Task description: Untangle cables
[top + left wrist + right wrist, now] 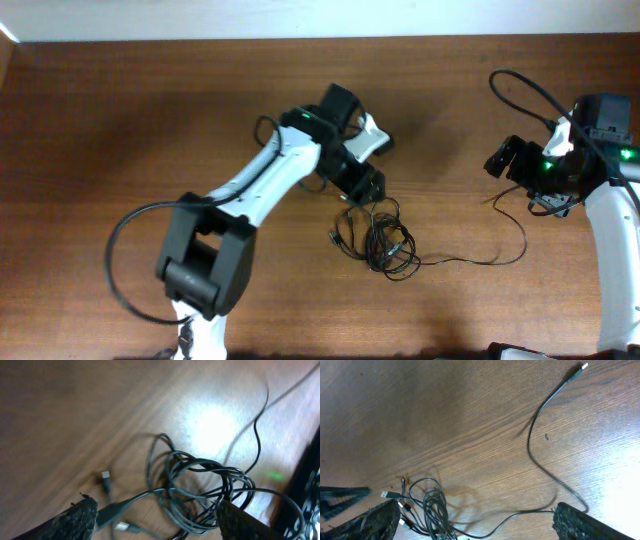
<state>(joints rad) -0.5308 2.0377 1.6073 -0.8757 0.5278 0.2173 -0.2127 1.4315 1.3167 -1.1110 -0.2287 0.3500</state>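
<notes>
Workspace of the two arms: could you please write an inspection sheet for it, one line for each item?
Surface: brown wooden table, with a glare spot in the left wrist view.
Job's things: thin black cables bunched in a loose knot near the centre. One long strand runs away from the knot, and its plug end lies free on the wood.
Clutter: nothing seen.
Grippers: left gripper open, at the knot; right gripper open, holding nothing.
Cables: the left arm's cord and the right arm's cord are thick black loops, apart from the knot.
Surroundings: pale strip beyond the table's far edge.
</notes>
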